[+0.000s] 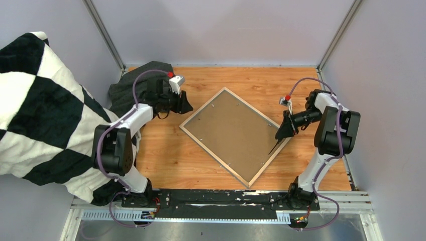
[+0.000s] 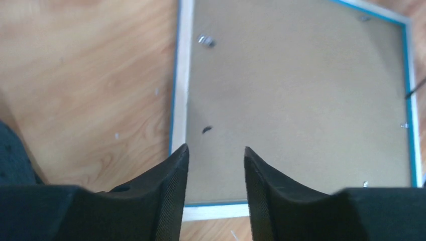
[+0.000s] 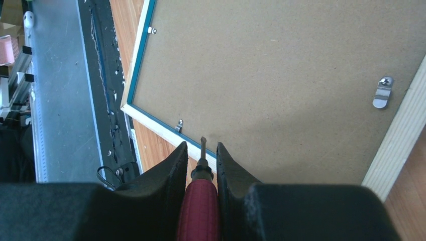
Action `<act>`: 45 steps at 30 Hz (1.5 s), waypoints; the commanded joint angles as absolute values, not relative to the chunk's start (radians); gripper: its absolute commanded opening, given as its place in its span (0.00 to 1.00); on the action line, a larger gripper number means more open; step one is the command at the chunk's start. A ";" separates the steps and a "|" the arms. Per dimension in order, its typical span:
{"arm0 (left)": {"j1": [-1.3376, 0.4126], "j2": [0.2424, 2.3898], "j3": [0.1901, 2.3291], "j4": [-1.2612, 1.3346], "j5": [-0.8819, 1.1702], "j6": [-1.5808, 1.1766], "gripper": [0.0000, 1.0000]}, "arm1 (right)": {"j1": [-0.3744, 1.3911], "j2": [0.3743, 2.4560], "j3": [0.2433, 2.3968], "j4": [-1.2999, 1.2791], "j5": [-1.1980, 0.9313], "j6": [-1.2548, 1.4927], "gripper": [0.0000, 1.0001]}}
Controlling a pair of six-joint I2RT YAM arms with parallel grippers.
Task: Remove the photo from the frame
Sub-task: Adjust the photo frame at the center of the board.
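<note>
— Does any lettering show on the backing board (image 2: 301, 100) or the frame (image 2: 183, 75)?
— None that can be read; the board is plain brown in all three views.
— And the screwdriver (image 3: 199, 211)?
— Its red handle carries no legible mark either.

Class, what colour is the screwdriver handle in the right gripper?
The screwdriver handle is dark red, clearest in the right wrist view.

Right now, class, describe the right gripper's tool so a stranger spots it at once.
On the wooden table the frame lies face down, backing board up. At its right edge the right gripper is shut on a screwdriver; its dark red handle and thin shaft set it apart from the frame's silver clips.
</note>
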State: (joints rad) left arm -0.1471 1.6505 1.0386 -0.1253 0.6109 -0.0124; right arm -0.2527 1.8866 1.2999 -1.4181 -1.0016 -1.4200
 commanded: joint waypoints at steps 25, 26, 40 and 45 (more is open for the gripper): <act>-0.664 1.470 0.919 -0.592 0.643 1.355 0.67 | -0.244 1.669 1.190 -1.347 -0.977 -1.335 0.00; -0.689 1.492 0.927 -0.588 0.602 1.343 0.64 | -0.242 1.670 1.190 -1.347 -0.975 -1.335 0.00; -0.836 1.614 0.860 -0.340 0.359 1.191 0.51 | -0.240 1.666 1.184 -1.347 -0.968 -1.345 0.00; -0.880 1.657 0.876 -0.355 0.310 1.179 0.37 | -0.241 1.684 1.193 -1.356 -0.964 -1.355 0.00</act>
